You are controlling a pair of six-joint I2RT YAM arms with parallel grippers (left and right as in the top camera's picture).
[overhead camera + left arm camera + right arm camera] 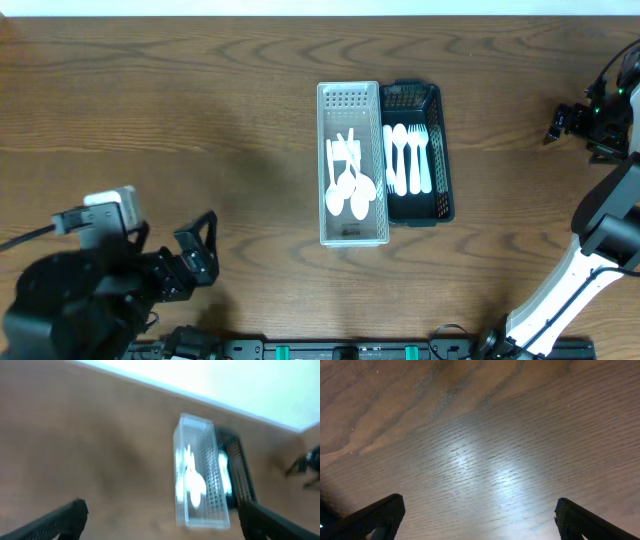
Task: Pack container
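I find white plastic spoons [350,188] in the white perforated plastic bin [350,97], white plastic forks [408,160] in the black perforated plastic bin [413,96] touching its side, no loose cutlery, so packing looks approx. done; left gripper [200,248] & right gripper [560,125] both wide, empty, well clear of the white bin.

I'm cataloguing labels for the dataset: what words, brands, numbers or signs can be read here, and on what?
None can be read. The white basket, black basket, spoons, forks and table show no print in the overhead view; the left wrist view is too blurred to tell.
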